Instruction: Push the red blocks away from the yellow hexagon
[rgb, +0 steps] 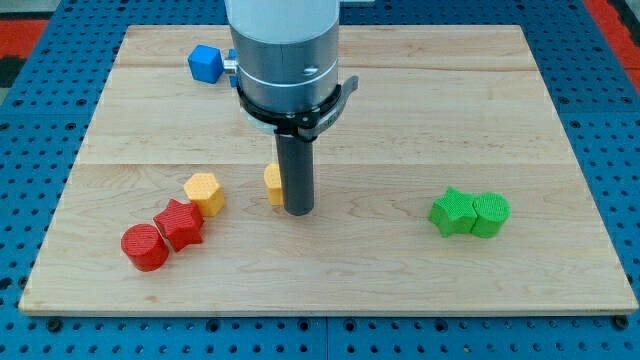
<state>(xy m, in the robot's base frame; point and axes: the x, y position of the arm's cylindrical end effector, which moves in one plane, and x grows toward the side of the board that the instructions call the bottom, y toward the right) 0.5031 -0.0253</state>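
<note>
Camera view: no pincer fitted, so nothing to read as wide or narrow. My tip (298, 211) rests on the table (400, 270), touching a half-hidden yellow block (272, 184), well right of target. Red star (181, 223) touches the yellow hexagon (204, 192); red cylinder (145, 247) adjoins the star. Judged: not yet separated. Green pair and blue cube lie clear.

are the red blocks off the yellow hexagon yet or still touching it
Still touching. The red star presses against the yellow hexagon, with the red cylinder against the star. My tip is to their right, apart.
</note>
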